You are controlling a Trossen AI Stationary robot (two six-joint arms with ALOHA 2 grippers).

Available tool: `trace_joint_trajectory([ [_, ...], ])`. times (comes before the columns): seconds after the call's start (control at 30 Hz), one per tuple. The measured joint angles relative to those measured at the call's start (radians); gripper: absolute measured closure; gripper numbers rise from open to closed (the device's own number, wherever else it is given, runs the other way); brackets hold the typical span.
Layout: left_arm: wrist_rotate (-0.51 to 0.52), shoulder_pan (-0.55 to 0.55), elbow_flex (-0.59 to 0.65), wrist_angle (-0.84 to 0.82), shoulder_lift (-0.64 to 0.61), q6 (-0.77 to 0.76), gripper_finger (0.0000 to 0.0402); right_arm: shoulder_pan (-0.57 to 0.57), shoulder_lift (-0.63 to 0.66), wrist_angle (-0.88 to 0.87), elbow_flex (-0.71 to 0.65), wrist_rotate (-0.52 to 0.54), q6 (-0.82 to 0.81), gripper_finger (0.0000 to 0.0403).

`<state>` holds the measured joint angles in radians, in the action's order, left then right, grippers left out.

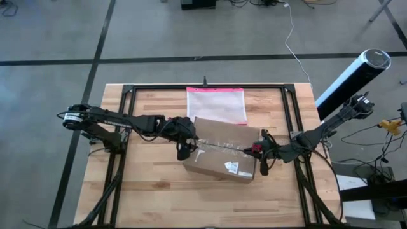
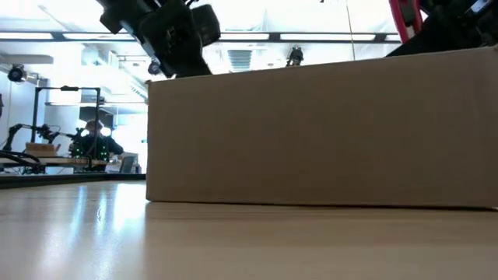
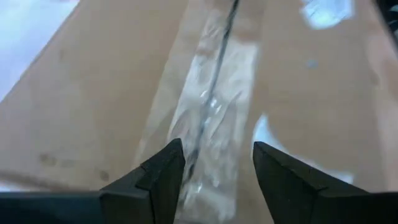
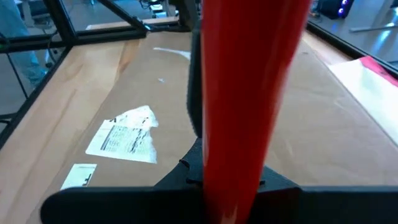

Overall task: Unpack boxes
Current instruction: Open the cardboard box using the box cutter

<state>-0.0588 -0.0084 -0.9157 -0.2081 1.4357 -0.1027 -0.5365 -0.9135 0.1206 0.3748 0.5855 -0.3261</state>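
The brown cardboard box point(image 1: 219, 160) stands in the middle of the wooden table, its flaps closed and a strip of clear tape point(image 3: 211, 99) along the top seam. My left gripper point(image 1: 183, 151) is open at the box's left end, one finger on either side of the taped seam point(image 3: 217, 152). My right gripper point(image 1: 262, 156) is at the box's right end, shut on a red tool point(image 4: 249, 93). The tool points out over the box top point(image 4: 143, 81). In the low view the box's near wall point(image 2: 327, 132) fills most of the picture. My left gripper stands over the left end of the taped seam, fingers point(image 3: 165, 171) pointing down at the box top; whether they touch it I cannot tell. My right gripper holds the red tool point(image 4: 239, 186) between its fingers. The tool itself hides the contact place. It reaches forward past the fingers over the box's right end; its tip does not show.
A pink-edged translucent pouch point(image 1: 216, 105) lies flat behind the box. A black metal frame point(image 1: 127, 89) runs around the table top. White labels point(image 4: 124, 140) are stuck on the box top near the right end. Bare wood lies in front of the box point(image 2: 233, 241).
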Motion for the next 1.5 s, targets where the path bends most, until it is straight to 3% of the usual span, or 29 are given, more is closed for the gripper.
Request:
trace_joint_trajectory([
  [0.27, -0.133, -0.04, -0.002, 0.121, 0.0, 0.041, 0.0211, 0.019, -0.097, 0.139, 0.002, -0.002, 0.036, 0.0398],
  [0.53, -0.142, -0.15, -0.003, 0.13, 0.008, 0.064, 0.0217, 0.086, -0.142, 0.212, 0.003, -0.011, 0.056, 0.0398],
  [0.77, -0.011, -0.22, -0.004, 0.125, 0.061, 0.068, 0.0212, 0.121, -0.151, 0.234, 0.011, -0.044, 0.084, 0.0398],
  [1.17, 0.127, -0.226, -0.013, 0.134, 0.189, 0.154, 0.0228, 0.125, -0.151, 0.251, 0.011, -0.066, 0.093, 0.0398],
  [1.3, 0.172, -0.226, -0.014, 0.135, 0.202, 0.173, 0.0257, 0.125, -0.151, 0.259, 0.011, -0.069, 0.095, 0.0398],
  [1.5, 0.178, -0.225, -0.011, 0.12, 0.191, 0.198, 0.0356, 0.125, -0.138, 0.259, 0.011, -0.098, 0.137, 0.0398],
])
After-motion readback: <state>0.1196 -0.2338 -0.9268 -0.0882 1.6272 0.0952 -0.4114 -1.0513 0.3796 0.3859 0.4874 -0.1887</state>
